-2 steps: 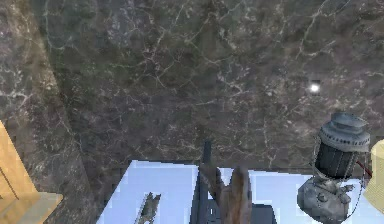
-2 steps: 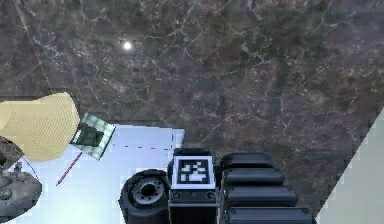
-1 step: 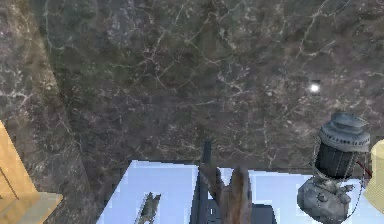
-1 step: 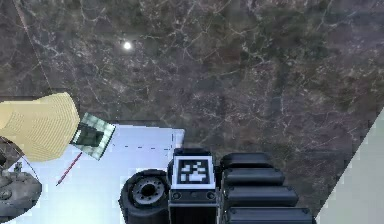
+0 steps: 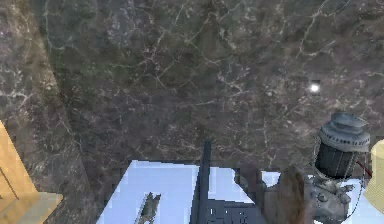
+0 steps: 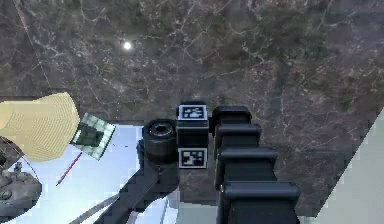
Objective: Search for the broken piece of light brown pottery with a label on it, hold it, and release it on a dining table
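Arm side view: the arm (image 6: pixel 250 175) reaches out over a pale table (image 6: pixel 115 165) set against a dark marbled wall (image 6: pixel 290 60). The gripper (image 6: pixel 112 205) sits left of the two marker squares (image 6: pixel 192 114). Its fingers (image 6: pixel 135 190) slant down toward the table's near edge. The finger ends are hard to make out, so I cannot tell how the fingers are set or whether they hold anything.

Likeliest task item: a light brown ribbed piece (image 6: pixel 40 125) by the table's far edge, toward its left end, well apart from the gripper. A small greenish square (image 6: pixel 95 135) touches its right end; I cannot tell whether it is a label or a separate thing. A thin red stick (image 6: pixel 68 170) lies nearer on the table. A grey metal thing (image 6: pixel 14 185) sits further left.

Forward view: on the table (image 5: pixel 170 185), a grey lantern-like thing (image 5: pixel 340 150) stands toward the right end, with brown jagged shapes (image 5: pixel 272 192) just beside it. A dark slim upright (image 5: pixel 205 175) stands mid-table, with a small pale scrap (image 5: pixel 148 205) to its left. Wooden furniture (image 5: pixel 15 185) stands off the table's left edge.
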You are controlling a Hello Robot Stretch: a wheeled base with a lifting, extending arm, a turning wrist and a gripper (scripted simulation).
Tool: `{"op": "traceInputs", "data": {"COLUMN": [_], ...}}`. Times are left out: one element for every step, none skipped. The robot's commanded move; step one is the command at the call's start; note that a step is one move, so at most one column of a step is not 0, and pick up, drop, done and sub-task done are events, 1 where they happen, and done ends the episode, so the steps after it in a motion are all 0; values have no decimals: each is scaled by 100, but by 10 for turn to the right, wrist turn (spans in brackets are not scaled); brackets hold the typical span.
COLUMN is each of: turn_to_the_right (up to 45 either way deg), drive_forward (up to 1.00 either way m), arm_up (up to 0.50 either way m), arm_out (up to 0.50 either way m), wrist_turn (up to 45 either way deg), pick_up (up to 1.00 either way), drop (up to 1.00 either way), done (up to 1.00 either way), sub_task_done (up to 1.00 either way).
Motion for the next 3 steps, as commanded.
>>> {"op": "traceInputs", "data": {"turn_to_the_right": [0, 0, 0], "drive_forward": [0, 0, 0], "arm_up": [0, -4, -32], "arm_out": [0, 0, 0], "wrist_turn": [390, 0, 0], "pick_up": [0, 0, 0], "drop": [0, 0, 0], "done": [0, 0, 0], "sub_task_done": [0, 0, 0]}}
